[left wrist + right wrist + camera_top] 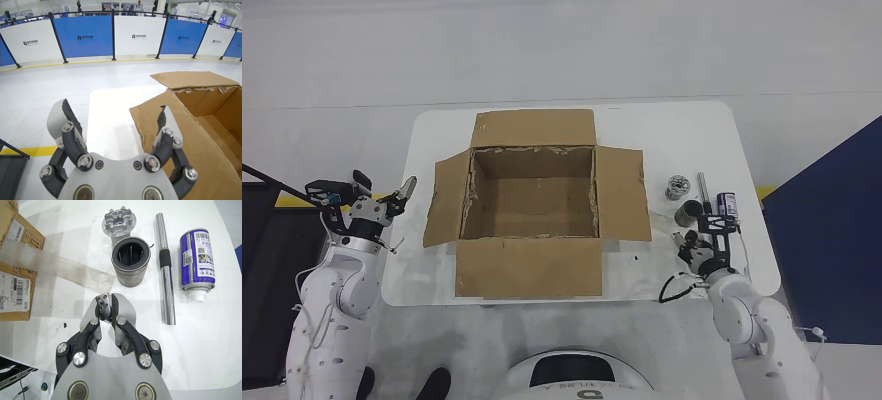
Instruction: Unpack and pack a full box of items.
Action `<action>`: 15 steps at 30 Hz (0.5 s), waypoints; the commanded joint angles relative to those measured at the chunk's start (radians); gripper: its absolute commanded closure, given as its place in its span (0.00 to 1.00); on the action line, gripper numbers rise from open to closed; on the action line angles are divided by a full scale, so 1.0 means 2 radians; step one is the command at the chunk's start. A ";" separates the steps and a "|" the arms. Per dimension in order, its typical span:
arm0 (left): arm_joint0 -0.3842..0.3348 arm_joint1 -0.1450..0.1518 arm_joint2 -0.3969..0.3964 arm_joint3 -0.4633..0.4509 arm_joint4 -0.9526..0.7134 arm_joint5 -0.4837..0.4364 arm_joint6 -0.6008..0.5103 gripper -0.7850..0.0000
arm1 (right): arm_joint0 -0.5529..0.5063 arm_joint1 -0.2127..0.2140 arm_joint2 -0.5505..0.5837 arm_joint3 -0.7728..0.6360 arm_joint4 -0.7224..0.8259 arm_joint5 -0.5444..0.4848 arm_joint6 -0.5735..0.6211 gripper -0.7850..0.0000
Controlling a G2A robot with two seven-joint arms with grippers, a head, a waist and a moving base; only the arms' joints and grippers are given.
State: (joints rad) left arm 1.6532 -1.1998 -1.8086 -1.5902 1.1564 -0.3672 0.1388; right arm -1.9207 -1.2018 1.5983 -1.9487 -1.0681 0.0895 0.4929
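An open cardboard box (532, 200) sits mid-table with all flaps folded out; its inside (211, 121) looks bare. My left gripper (115, 113) hovers open over the table's left edge, beside the box's left flap (445, 200). My right gripper (105, 306) is shut on a small metal bracket (103, 306) just above the table, near the box's right flap (17, 262). Beyond it stand a steel linear bearing (130, 262) and a flanged metal part (118, 222). A chrome rod (165, 270) and a blue spray can (197, 260) lie alongside.
The white table (682, 130) has bare room behind and left of the box. The unpacked items cluster at the right (702, 205). A black cable (11, 374) lies off the table's near edge. Blue and white barrier panels (121, 36) ring the floor.
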 commanded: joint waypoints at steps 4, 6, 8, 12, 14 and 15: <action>0.000 0.000 0.000 0.000 0.000 0.000 0.000 0.00 | 0.005 -0.002 0.004 0.013 0.016 0.021 0.001 1.00; 0.000 0.000 0.000 0.000 0.000 0.000 0.000 0.00 | 0.003 -0.002 0.006 0.014 0.020 0.023 -0.006 0.96; 0.000 0.000 0.000 0.000 0.000 0.000 0.000 0.00 | 0.000 -0.003 0.009 0.013 0.024 0.027 -0.010 0.81; 0.000 0.000 0.000 0.000 0.000 0.000 0.000 0.00 | 0.000 -0.004 0.010 0.012 0.027 0.038 -0.008 0.00; 0.000 0.000 0.000 0.000 0.000 0.000 0.000 0.00 | -0.001 -0.004 0.011 0.009 0.027 0.041 -0.011 0.00; 0.000 0.000 0.000 0.000 0.000 0.000 0.000 0.00 | -0.003 -0.004 0.012 0.008 0.027 0.042 -0.013 0.00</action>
State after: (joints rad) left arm 1.6532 -1.1998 -1.8086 -1.5902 1.1564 -0.3672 0.1388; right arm -1.9231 -1.2097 1.6202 -1.9294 -1.0134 0.1707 0.4724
